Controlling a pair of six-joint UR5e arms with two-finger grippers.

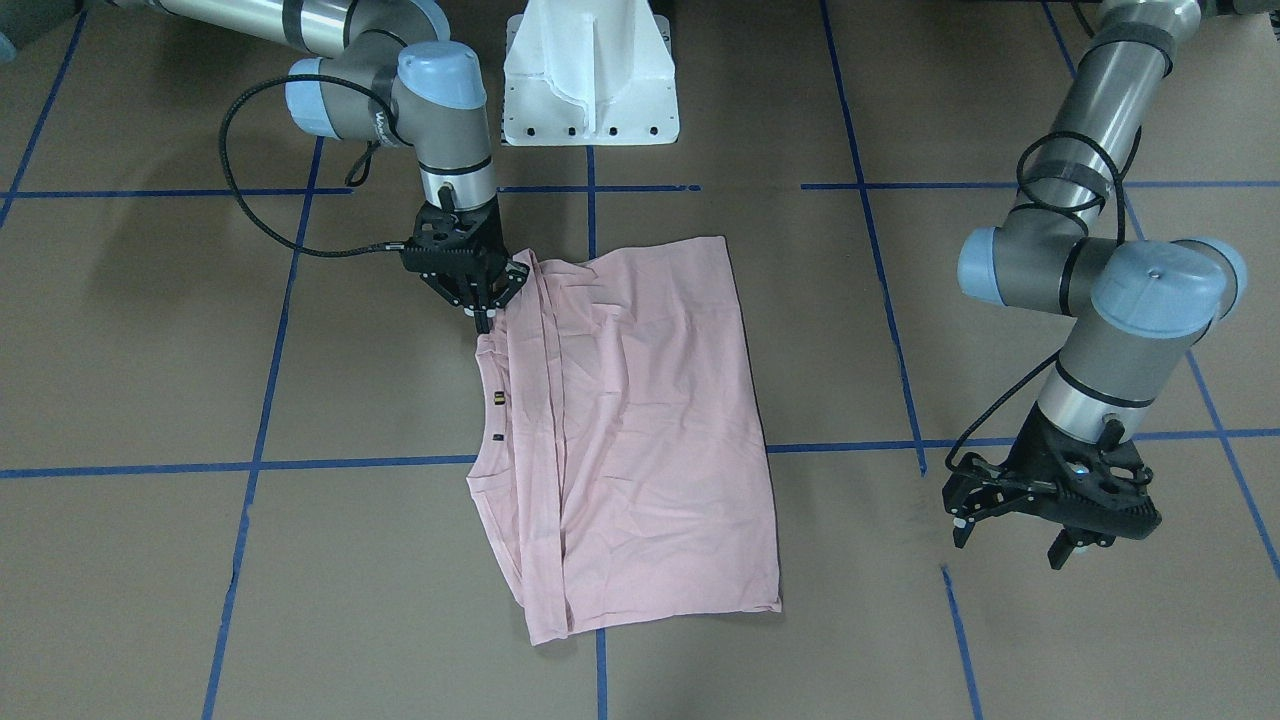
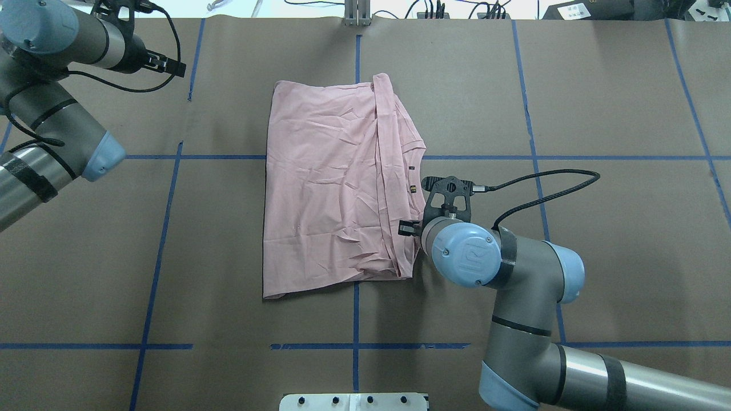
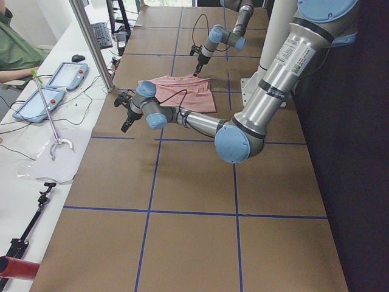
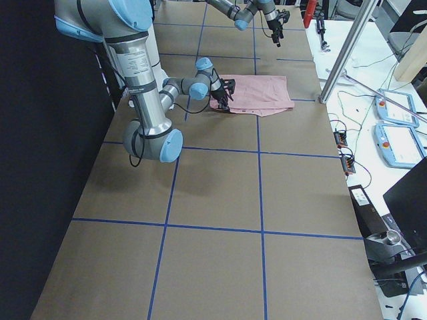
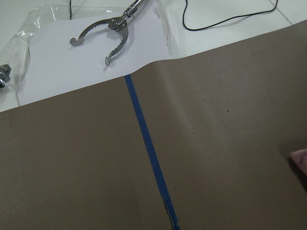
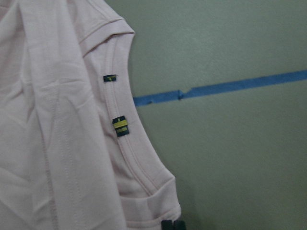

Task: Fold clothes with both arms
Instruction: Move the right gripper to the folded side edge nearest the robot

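I count one T-shirt (image 1: 640, 420), two arms and two grippers. The T-shirt lies flat on the brown table (image 1: 150, 350), straight out from the white pedestal (image 1: 590, 75) and a short way off it. It is pale pink with the plain side up, creased and folded into a rough rectangle, with narrow folded bands along its collar side. Two small tags (image 6: 121, 126) sit on the neckline, one dark, the other dark and yellow. The right arm (image 1: 400, 100) reaches out from beside the pedestal and points the right gripper (image 1: 484, 318) down at the collar edge, at the T-shirt's pedestal end. Its fingers are pressed together at the cloth's edge, and I cannot tell whether they pinch any of it. The left arm (image 1: 1100, 130) holds the left gripper (image 1: 1010, 540) well away from the pedestal, off to the robot's left and apart from the T-shirt, with its fingers spread.
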